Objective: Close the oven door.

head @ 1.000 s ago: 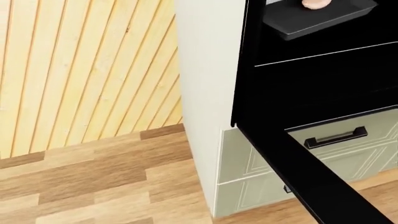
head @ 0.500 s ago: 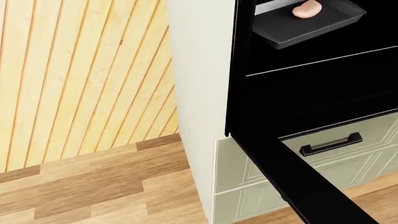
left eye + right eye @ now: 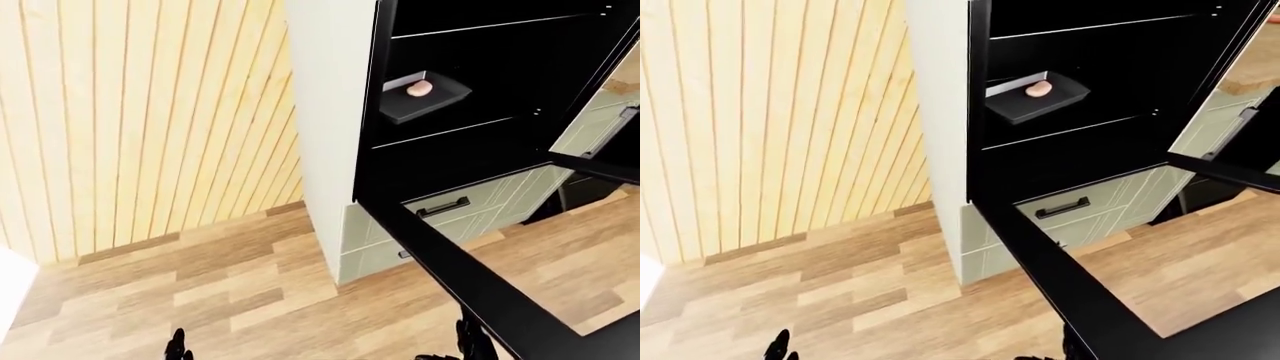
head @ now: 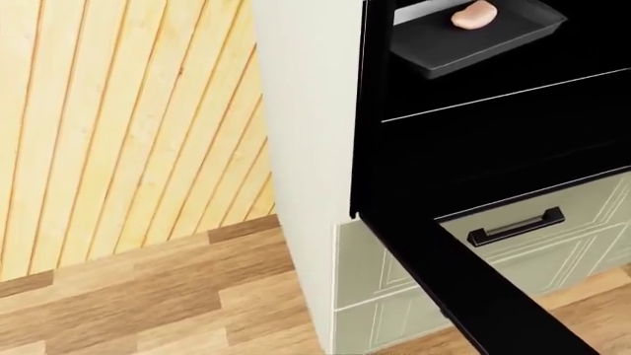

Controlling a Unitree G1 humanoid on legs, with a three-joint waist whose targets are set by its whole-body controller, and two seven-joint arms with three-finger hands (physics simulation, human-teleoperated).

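Evidently approaching: oven door (image 3: 470, 281) hangs open above the right hand (image 3: 468, 343) — both hands' grip cannot be told; left hand (image 3: 178, 346) well apart.

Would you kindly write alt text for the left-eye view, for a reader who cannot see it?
A black oven door hangs open, jutting toward the view's bottom right, with a pale pink food piece on a dark baking tray inside the oven. Pale green drawers sit below; wooden floor and slatted wall lie left.

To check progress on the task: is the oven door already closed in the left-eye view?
No, the oven door hangs open, leaving the tray inside visible.
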